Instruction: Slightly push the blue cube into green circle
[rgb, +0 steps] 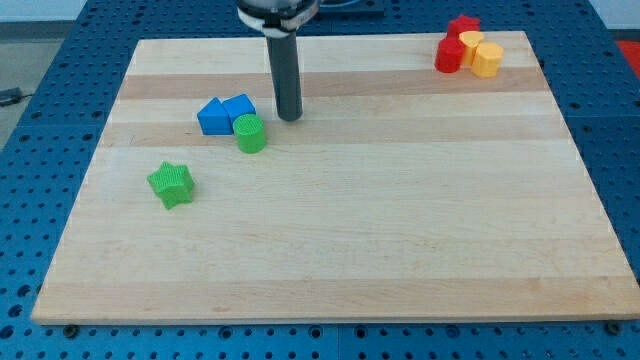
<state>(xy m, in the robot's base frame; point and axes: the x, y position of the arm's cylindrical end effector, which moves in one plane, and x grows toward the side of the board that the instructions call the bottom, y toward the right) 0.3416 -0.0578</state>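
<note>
The green circle (250, 133) is serving as the landmark here: the blue cube (240, 107) is sitting just above it toward the view's top and appears to be touching it or nearly so, with a second blue block (212, 117), more wedge-like in shape, pressing against the cube on the view's left. My tip (290, 117) is resting on the wooden board (400, 220) just to the view's right of the circle and slightly above it, close beside the cube's right face but apparently not touching either. There is no pincer on this arm, only the bare rod, so nothing is being held or clamped. The risk, as I am judging it, is coming from that position: a push from the right would be driving the cube leftward into the second blue block, away from the circle, or the tip would be clipping the circle and rolling it off. Because the gap is already so small, any firm stroke is likely shoving both pieces together. A green star (171, 184) is lying below-left of the circle, well apart, and a red and yellow cluster (468, 50) is far off right.
</note>
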